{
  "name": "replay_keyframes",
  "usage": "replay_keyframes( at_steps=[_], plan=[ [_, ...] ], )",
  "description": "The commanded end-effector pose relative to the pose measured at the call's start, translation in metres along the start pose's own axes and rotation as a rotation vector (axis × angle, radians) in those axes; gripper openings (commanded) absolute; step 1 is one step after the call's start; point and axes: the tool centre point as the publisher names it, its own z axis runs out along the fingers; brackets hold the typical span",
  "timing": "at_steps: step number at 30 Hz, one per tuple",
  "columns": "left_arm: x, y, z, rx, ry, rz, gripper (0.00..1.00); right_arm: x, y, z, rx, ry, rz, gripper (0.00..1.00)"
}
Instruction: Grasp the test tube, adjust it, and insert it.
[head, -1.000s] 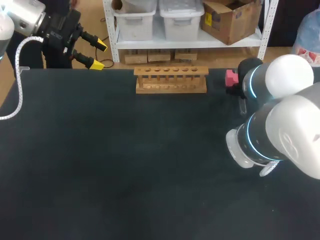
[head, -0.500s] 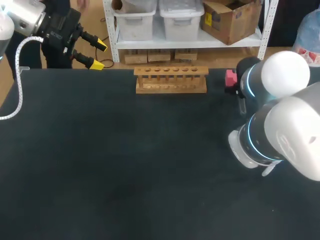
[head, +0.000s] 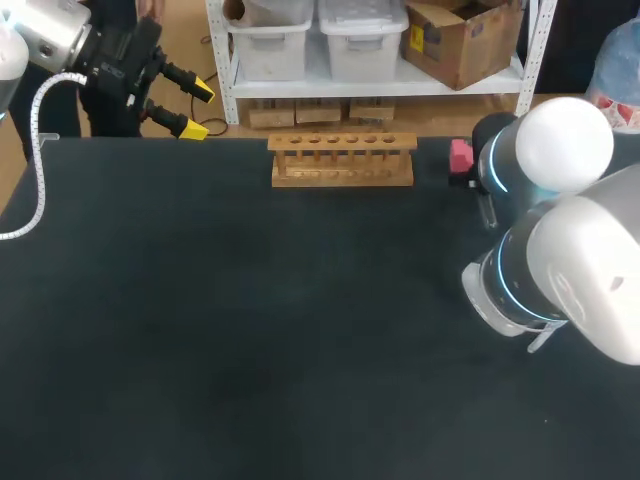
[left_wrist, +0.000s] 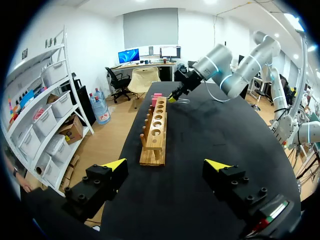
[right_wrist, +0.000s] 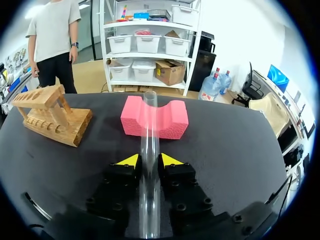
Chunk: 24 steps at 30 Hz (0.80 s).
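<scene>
Test tube (right_wrist: 149, 125) in right hand (right_wrist: 148, 161): right wrist view

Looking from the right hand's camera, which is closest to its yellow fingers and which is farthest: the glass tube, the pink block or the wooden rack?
1. The test tube: held between the fingers of the right gripper, so it is nearest.
2. The pink foam block: straight ahead of the fingers, at the tube's far end.
3. The wooden rack: farthest, ahead and off to the side.

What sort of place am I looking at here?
Probably a robotics lab workbench: a wooden test tube rack, a pink foam block, and a clear test tube gripped by the right end effector.
</scene>
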Motion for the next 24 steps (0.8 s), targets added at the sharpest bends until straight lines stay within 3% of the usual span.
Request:
replay_keyframes(
  at_steps=[1,12,24],
  plan=[
    [0.0,-0.001,0.0,-0.003,0.002,0.001,1.0,0.0,0.001,-0.005,0.017,0.008,0.004,0.0],
    [0.0,-0.001,0.0,-0.003,0.002,0.001,1.0,-0.01,0.001,-0.026,0.047,-0.004,0.026,0.0],
    [0.0,-0.001,0.0,-0.003,0.002,0.001,1.0,-0.02,0.003,-0.076,0.074,-0.008,0.046,0.0]
  ],
)
